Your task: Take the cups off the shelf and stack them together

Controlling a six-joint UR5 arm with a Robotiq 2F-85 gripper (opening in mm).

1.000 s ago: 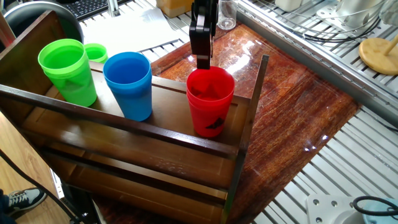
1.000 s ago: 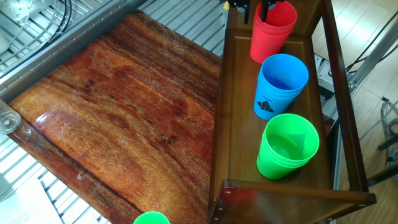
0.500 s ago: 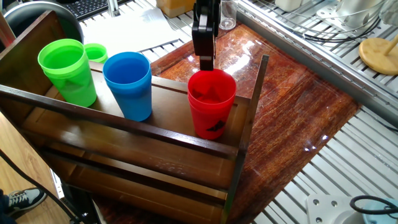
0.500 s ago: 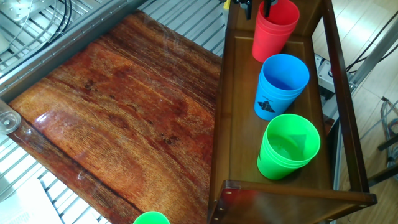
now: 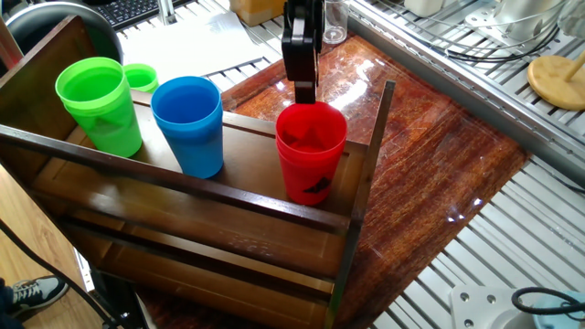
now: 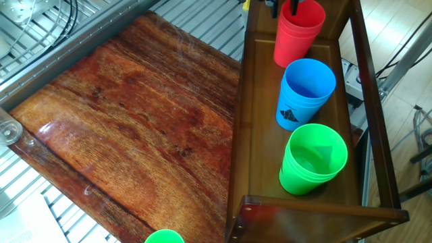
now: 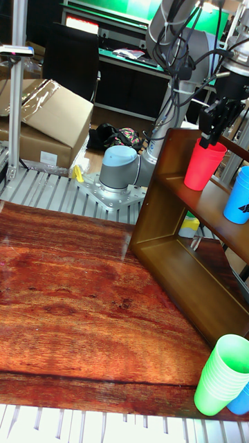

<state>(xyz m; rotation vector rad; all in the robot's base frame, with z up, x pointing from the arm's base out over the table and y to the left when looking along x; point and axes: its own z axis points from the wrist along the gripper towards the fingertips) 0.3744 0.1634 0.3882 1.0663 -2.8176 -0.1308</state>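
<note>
1. The shelf (image 5: 183,187) is nearest in one fixed view, and nothing on it has been lifted. All three cups stand upright in a row on its top board, behind the thin front rail.
2. The green cup (image 5: 99,105) at the 9 o'clock end and the blue cup (image 5: 190,123) in the middle sit exactly where they were a second ago.
3. The red cup (image 5: 311,160), at the 3 o'clock end beside the corner post, is the only one that has moved. It slid a touch toward 3 o'clock about a second ago and has been still for the last half second. Its base is on the board.
4. The gripper (image 5: 302,90) moved the same small way and has halted at the cup's 12 o'clock rim. In the other fixed view one finger hangs outside the wall and one inside the mouth, straddling the rim. Whether they are pressed onto the plastic or just loose around it, I cannot tell.
5. Cup and gripper moving together suggests contact, so the grasp is probably being made. The first lift would come next, and no stacking has begun.
6. Farthest, the counter (image 5: 439,174) lies beyond the shelf, where a stack could be built.
</note>
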